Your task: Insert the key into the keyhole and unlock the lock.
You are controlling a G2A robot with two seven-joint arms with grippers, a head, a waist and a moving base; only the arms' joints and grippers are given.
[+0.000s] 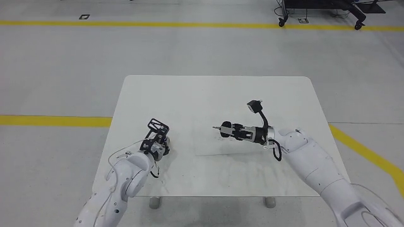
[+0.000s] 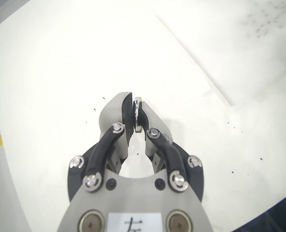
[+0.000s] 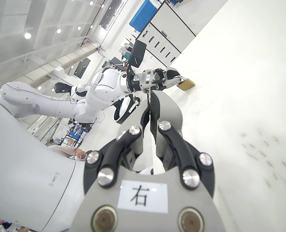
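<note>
**Padlock in left claw, key in right – gap between them**

Left gripper (image 2: pixel 135 107): low over the near-left part of the white table (image 1: pixel 252 101). The two black pads are slightly open around the silvery shackle (image 2: pixel 136 115) of the padlock (image 3: pixel 186 83). A sliver of brass shows past the fingertips at either end of the shackle. In the right wrist view the padlock's brass body hangs out beyond the left claw's tips, its lower edge down at the tabletop. It seems to rest there, though contact is hard to confirm.

Right gripper (image 3: pixel 149 98): held above the middle of the table, lying roughly level and pointing across toward the left gripper. The pads are pressed together. In the top view a thin metal tip sticks out past them – the key (image 1: pixel 217 127), aimed at the padlock side. Its blade is too small to make out in detail.

Spacing: the key tip and the padlock are apart, with open tabletop between the two claws. The keyhole cannot be made out in any view.

Table surface: scattered dark specks (image 2: pixel 232 171) near the left claw and a patch of faint grey smudges (image 2: pixel 264 22) farther off.
</note>
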